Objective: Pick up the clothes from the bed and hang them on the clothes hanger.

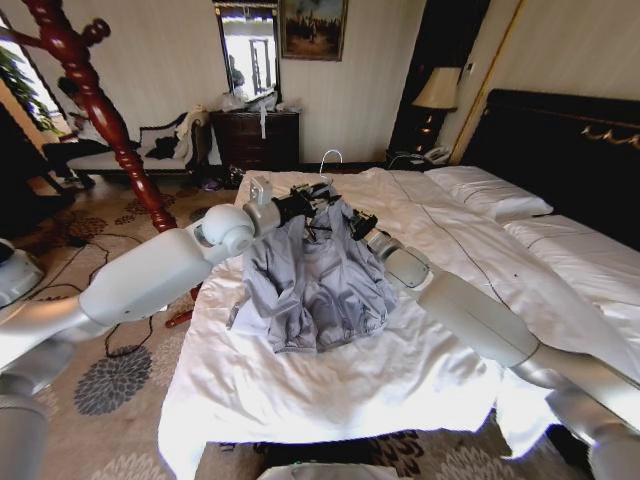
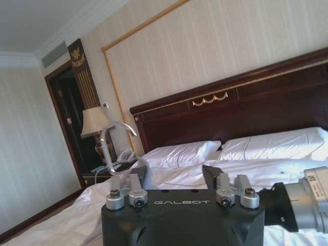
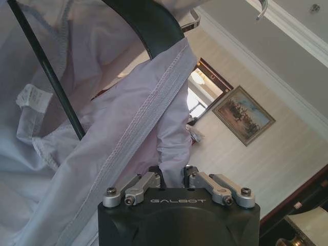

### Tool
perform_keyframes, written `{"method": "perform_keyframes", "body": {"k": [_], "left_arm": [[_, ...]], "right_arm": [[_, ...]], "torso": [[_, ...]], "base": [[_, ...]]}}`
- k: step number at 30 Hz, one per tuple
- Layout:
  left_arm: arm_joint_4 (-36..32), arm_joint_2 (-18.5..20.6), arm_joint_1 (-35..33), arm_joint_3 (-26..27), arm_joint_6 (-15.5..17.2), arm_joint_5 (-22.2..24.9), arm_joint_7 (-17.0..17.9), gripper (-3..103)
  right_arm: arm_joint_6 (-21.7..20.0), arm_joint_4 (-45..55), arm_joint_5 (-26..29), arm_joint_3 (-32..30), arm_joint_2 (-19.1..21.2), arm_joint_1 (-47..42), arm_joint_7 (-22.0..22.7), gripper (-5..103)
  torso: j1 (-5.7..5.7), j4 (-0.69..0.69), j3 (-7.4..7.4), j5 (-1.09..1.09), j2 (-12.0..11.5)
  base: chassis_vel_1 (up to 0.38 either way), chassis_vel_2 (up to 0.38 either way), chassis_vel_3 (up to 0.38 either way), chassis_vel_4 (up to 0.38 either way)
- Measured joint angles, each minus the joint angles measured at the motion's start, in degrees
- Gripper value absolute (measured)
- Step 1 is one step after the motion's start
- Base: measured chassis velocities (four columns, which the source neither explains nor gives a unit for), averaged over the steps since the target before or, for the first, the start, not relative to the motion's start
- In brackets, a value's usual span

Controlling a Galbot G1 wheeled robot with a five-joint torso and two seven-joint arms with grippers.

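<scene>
Our right gripper (image 3: 173,171) is pinched tight on a fold of the grey-blue jacket (image 1: 320,275), high up at the shoulder. Its black body has the word GALBOT on it in pale letters. In the head view this gripper (image 1: 355,225) is up above the middle of the bed (image 1: 420,380), touching the jacket's right side.

Our left gripper (image 2: 174,177) also says GALBOT. Its two fingers (image 2: 139,175) stand wide apart, and we see white sheet between them. In the head view it (image 1: 300,203) is at the jacket's top, on the left.

The big bed has white sheets, white pillows (image 2: 179,154) and a dark headboard (image 2: 256,107) with gold trim.

The jacket hangs over the bed between the two grippers, front open. The black hanger (image 3: 148,20) sits inside its shoulders. Its silver wire hook (image 2: 115,136) pokes up just beside one left finger.

A small white label (image 3: 28,97) is sewn inside the jacket. We cannot read its writing.
</scene>
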State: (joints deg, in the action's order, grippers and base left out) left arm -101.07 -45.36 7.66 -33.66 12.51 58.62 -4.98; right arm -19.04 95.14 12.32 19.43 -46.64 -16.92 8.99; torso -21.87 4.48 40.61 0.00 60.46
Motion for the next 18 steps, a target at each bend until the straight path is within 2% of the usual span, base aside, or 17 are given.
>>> {"method": "perform_keyframes", "body": {"k": [1,5,8,10,18], "left_arm": [[0.0,0.0,0.0,0.0,0.0,0.0,0.0,64],[-1.5,1.2,0.7,-1.3,0.0,-2.7,-0.3,85],[-1.7,1.7,2.0,-2.7,-0.2,-4.3,-0.9,90],[-1.9,2.0,3.4,-4.1,-0.5,-5.5,-1.6,98],[-2.3,1.0,9.2,-9.1,-2.5,-11.6,-3.6,100]], "right_arm": [[0.0,0.0,0.0,0.0,0.0,0.0,0.0,18],[0.5,-0.2,-0.5,-0.8,-0.3,-0.7,0.0,18],[0.6,-0.3,-0.5,-1.1,-0.6,-0.9,0.0,18],[0.6,-0.3,-0.5,-1.5,-0.9,-1.4,0.0,18],[0.9,0.1,-1.2,-3.0,-1.2,-3.8,-0.3,18]], "torso": [[0.0,0.0,0.0,0.0,0.0],[0.01,-0.02,0.0,-0.01,0.0],[0.0,-0.03,0.0,-0.01,0.0],[0.0,-0.01,0.0,0.0,0.0],[0.0,-0.02,0.0,0.0,0.0]], "base": [[0.0,0.0,0.0,0.0],[0.0,0.0,0.0,0.0],[0.0,0.0,0.0,0.0],[0.0,0.0,0.0,0.0],[0.0,0.0,0.0,0.0]]}}
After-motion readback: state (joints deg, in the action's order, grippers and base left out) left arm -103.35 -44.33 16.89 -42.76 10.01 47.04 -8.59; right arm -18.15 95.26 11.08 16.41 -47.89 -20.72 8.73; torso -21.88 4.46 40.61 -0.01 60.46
